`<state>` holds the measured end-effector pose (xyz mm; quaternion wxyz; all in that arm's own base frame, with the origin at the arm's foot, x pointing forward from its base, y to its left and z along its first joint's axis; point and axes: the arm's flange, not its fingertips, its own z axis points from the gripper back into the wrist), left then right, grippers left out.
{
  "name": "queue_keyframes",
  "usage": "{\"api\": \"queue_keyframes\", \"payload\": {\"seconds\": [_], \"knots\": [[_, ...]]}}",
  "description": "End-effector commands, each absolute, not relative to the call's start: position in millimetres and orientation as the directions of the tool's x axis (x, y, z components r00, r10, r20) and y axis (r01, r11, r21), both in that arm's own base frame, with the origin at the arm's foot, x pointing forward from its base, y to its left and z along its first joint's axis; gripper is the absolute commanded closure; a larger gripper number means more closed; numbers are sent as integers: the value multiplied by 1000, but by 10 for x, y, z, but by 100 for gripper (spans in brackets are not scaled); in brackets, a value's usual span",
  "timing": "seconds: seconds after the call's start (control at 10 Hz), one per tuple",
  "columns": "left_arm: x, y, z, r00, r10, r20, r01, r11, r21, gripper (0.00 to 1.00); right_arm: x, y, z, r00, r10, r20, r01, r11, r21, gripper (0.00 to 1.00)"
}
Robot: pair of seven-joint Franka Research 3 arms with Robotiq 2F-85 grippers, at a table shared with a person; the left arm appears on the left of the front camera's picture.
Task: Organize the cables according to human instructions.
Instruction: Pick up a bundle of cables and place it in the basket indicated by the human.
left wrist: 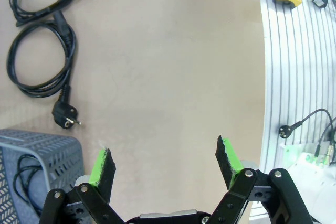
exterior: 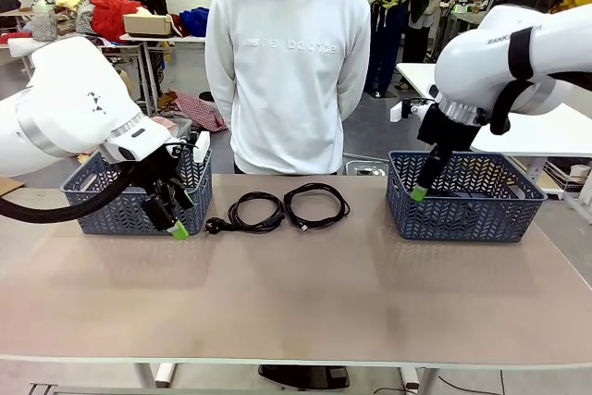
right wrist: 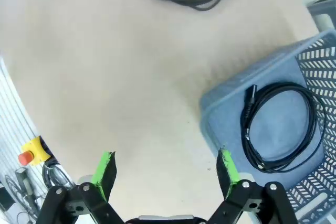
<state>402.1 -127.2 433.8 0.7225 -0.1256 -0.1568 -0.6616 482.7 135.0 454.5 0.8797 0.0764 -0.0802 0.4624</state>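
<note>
**cordwrangler:** ok so left to right. The left basket (exterior: 102, 210) sits at the counter's far left and already has one cable (left wrist: 21, 179) in it. The left claw (left wrist: 163, 150) hangs just off the basket's near right corner, spread wide, nothing in it. Mid-counter near the far edge are two loose coils: the plug cable (exterior: 254, 225), then the second cable (exterior: 319, 223), just beside each other and maybe touching. What goes wrong from here?

**tablebot_fan:** my guess is the coils. They're thin loose loops, so pinching one strand could let the rest unspool and trail. They also lie so close that lifting one might drag the other. The plug end (left wrist: 65, 116) sticks out toward the left basket, so it could catch on that rim on the way in.

**cordwrangler:** and the right side?

**tablebot_fan:** the right basket (exterior: 462, 215) is at the far right with a coiled cable (right wrist: 250, 95) inside. The right claw (right wrist: 166, 156) is over its left wall, also spread wide and holding nothing. That wall is what it would clip if it swung low toward the middle. The person (exterior: 287, 62) stands at the far edge behind the loose coils, and they call the basket, so a wrong pick is possible too.
</note>
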Motion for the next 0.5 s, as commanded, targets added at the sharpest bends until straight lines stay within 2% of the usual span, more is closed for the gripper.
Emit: {"api": "queue_keyframes", "payload": {"seconds": [0.0, 0.4], "knots": [[4013, -1272, 4342, 77, -916, 393, 995, 97, 30, 0, 4577, 1414, 4456, 534, 800, 271, -839, 542, 53, 0], [4013, -1272, 4342, 77, -916, 393, 995, 97, 30, 0, 4388, 1616, 4290, 468, 837, 283, -881, 468, 75, 0]]}}
